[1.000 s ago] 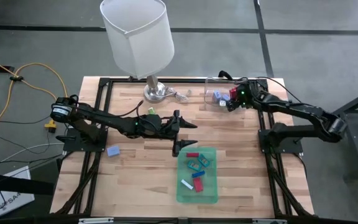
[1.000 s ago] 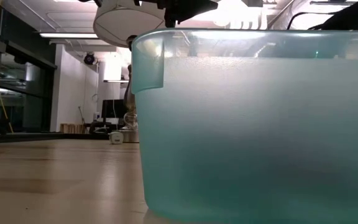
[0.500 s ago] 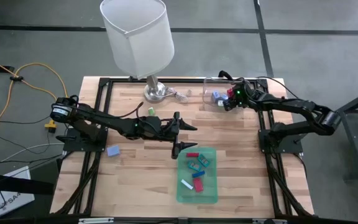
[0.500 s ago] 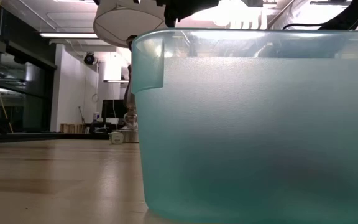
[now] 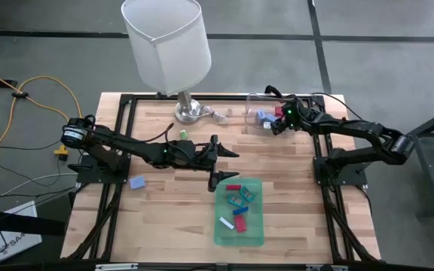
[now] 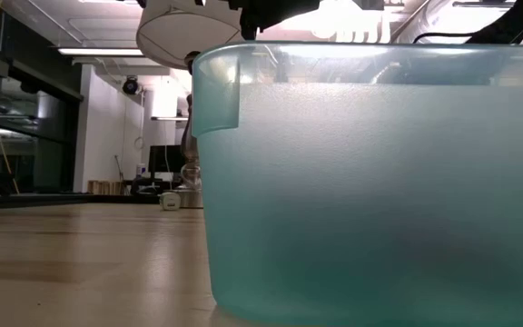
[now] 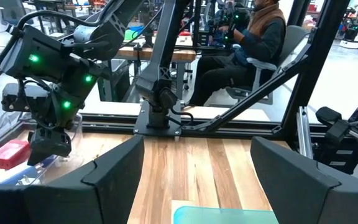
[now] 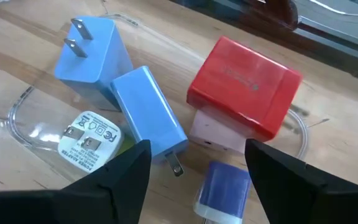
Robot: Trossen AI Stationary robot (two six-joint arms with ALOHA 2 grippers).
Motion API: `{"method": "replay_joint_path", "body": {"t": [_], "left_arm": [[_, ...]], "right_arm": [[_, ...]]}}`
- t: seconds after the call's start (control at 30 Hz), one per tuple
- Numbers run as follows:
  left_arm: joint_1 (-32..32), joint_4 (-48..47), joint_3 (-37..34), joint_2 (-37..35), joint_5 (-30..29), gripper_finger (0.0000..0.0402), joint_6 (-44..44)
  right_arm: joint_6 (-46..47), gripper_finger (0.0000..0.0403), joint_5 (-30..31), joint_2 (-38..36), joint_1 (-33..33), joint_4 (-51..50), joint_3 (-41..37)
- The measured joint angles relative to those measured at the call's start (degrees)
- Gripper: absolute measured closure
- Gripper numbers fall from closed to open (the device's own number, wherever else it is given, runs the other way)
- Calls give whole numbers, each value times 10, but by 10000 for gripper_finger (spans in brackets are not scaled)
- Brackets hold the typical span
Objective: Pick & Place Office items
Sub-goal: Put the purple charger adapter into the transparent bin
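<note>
My right gripper (image 5: 268, 125) hangs over the clear container (image 5: 256, 100), jaws apart and empty above the red block (image 8: 244, 84). Advice: lift straight clear. Left gripper (image 5: 221, 164) waits, jaws wide, beside the green tray (image 5: 256, 235) holding remaining items.

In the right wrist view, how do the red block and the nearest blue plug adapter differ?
The red block is broad and squarish; the blue plug adapter is narrower and elongated. The red block rests on top of a pink piece, while the blue adapter lies flat, its metal prongs showing; none show on the red block. Both sit inside the clear plastic container.
</note>
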Motion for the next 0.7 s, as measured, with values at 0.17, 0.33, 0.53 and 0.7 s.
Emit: {"method": "replay_joint_path", "body": {"t": [0.17, 0.33, 0.53, 0.7], "left_arm": [[0, 0, 0, 0, 0, 113, 0], [0, 0, 0, 0, 0, 113, 0], [0, 0, 0, 0, 0, 113, 0], [0, 0, 0, 0, 0, 113, 0]], "right_arm": [[0, 155, 0, 0, 0, 0, 0], [-4, 154, 0, -1, 0, 1, 0], [-20, 154, -4, -34, 0, 0, 7], [-20, 156, -46, -89, 0, 1, 29]]}}
